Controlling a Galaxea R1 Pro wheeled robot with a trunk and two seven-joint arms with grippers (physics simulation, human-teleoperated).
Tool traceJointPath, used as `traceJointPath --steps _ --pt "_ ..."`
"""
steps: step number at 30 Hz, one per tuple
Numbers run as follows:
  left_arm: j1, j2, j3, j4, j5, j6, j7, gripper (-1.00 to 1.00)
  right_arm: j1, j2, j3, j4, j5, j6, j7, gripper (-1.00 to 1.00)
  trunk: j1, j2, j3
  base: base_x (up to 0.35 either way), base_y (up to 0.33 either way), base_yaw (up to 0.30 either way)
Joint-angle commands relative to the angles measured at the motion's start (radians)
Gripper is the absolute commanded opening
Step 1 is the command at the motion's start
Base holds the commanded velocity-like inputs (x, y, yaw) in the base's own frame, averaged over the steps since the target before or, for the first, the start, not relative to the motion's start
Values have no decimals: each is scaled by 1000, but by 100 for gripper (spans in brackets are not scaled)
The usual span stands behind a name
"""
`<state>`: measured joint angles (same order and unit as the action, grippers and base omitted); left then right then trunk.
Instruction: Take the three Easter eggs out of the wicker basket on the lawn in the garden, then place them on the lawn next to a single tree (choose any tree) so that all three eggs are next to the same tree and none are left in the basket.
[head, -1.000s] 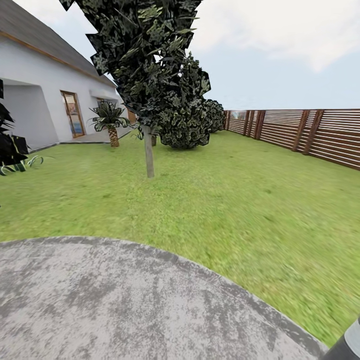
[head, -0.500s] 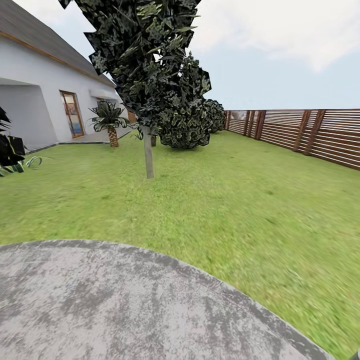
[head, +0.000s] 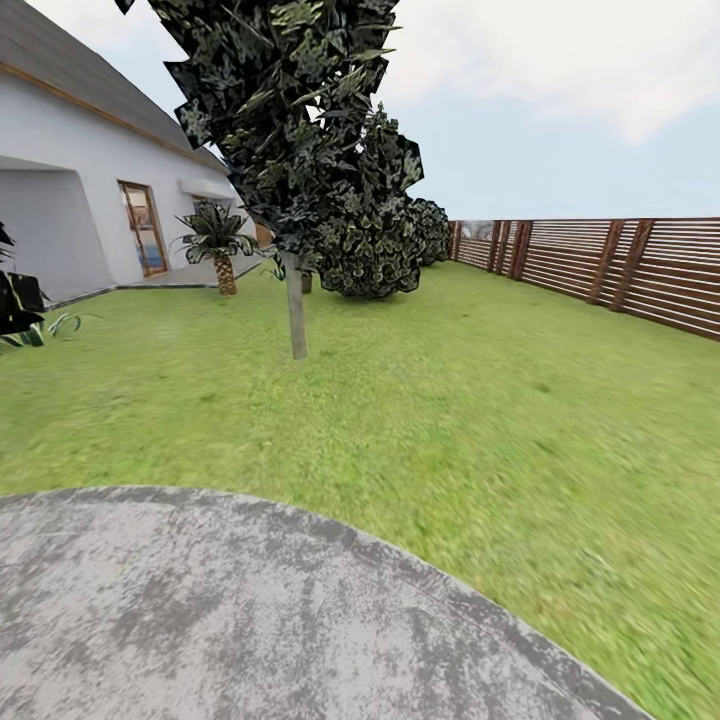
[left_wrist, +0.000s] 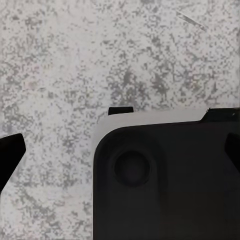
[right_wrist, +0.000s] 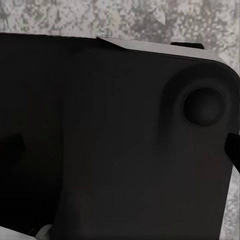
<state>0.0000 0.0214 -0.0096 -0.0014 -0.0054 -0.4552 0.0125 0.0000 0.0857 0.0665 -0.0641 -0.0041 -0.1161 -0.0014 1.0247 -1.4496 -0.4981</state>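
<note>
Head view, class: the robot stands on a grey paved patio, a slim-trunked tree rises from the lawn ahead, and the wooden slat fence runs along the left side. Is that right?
Not quite. In the head view the wooden slat fence runs along the right side; the white house is on the left. The rest holds: the grey paved patio lies in the foreground and the tree rises from the lawn ahead.

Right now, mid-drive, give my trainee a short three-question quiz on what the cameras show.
1. True or false: the tree nearest the robot stands on the lawn, not on the paved patio.
2. What runs along the garden's right side? A) hedge B) wooden fence C) brick wall
3. Fill in: the short palm stands near the white ____.

Key: 1 true; 2 B; 3 house.
</note>
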Motion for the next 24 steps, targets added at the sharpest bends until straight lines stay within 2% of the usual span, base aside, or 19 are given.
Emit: traceJointPath --steps 1,8,16,24 --pt "0 0 -1 0 -1 -3 1 100 0 0 6 0 -1 -2 0 100 0 0 -1 147 0 0" --pt "0 0 0 0 -1 -3 1 100 0 0 7 0 1 -2 0 100 0 0 -1 147 0 1" --pt "0 0 -1 0 0 -3 1 100 0 0 7 0 1 -2 0 100 0 0 -2 147 0 116" --pt "0 0 -1 0 1 -3 1 100 0 0 7 0 1 -2 0 100 0 0 -3 147 0 22"
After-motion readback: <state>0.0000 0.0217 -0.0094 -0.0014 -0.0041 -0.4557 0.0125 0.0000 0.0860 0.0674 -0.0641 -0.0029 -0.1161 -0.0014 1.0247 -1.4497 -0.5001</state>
